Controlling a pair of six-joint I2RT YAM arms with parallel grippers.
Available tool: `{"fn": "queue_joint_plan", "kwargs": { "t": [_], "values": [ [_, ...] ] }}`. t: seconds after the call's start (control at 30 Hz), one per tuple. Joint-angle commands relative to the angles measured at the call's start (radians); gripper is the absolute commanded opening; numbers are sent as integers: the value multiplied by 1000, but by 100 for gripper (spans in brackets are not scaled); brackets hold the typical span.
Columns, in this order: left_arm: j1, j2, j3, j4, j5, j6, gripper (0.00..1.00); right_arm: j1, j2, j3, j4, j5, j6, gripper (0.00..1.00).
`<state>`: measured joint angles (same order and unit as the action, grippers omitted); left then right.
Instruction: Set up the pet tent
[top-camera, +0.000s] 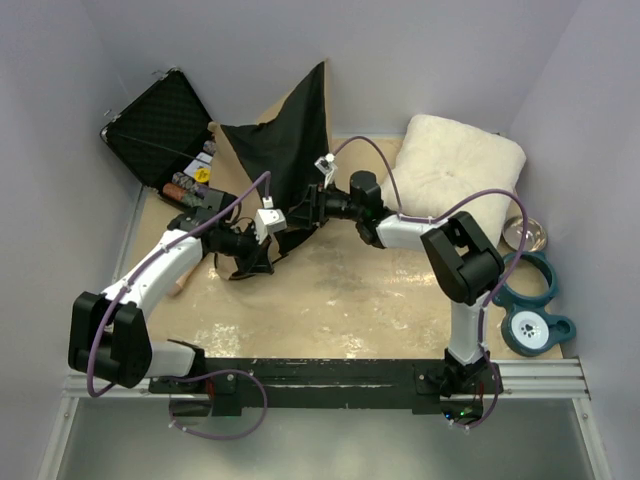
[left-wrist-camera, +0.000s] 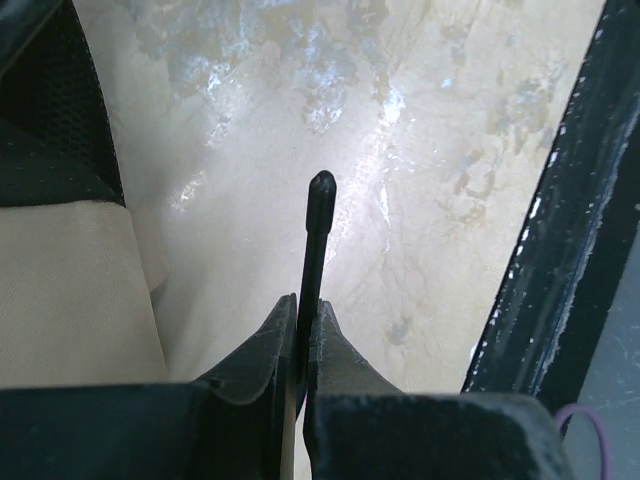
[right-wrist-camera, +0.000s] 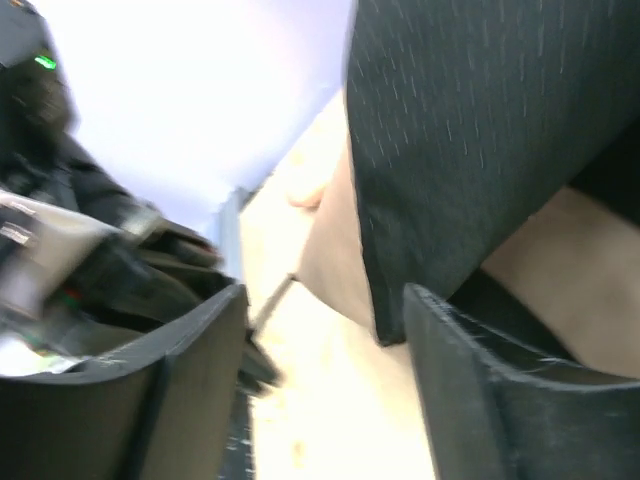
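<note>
The left pincer (left-wrist-camera: 300, 325) is clenched on a thin black pole (left-wrist-camera: 318, 230) jutting ahead of it; the right pincer (right-wrist-camera: 325, 300) is released, the pet tent (top-camera: 285, 140) sagging just beyond it. Unsupported fabric could slump, wrenching the pole free

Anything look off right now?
Yes. The pet tent is not standing: it slumps crumpled by the back wall, black underside out. The left gripper pinches one pole, its tip poking bare over the table.

- pet tent (top-camera: 290, 140): matt black woven cloth underside, tan fabric edge
- pole (left-wrist-camera: 315, 260): smooth black, semi-gloss
- table (top-camera: 350, 290): glossy beige top, scuffed patches
- cushion (top-camera: 455, 165): white fluffy pile
</note>
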<state>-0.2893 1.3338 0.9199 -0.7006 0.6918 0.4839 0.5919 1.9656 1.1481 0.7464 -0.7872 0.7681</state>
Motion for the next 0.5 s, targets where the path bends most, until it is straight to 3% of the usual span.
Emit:
{"fn": "queue_joint_plan", "kwargs": {
  "t": [0.0,0.07,0.13,0.17,0.3,0.47],
  "values": [
    [75,19,82,-72,9,33,0,-23,-5,18,-99,-4,-153,77],
    [79,24,102,-85,37,38,0,-30,-30,-5,-128,12,-196,82],
    [82,27,118,-94,58,42,0,-32,-39,-28,-140,13,-217,96],
    [84,30,123,-102,72,45,0,-30,-34,-34,-150,8,-217,98],
    [90,42,161,-108,109,27,0,-21,-17,-93,-95,34,-191,98],
    [91,64,194,-125,123,30,0,-9,30,-133,97,25,-124,98]
  ]
}}
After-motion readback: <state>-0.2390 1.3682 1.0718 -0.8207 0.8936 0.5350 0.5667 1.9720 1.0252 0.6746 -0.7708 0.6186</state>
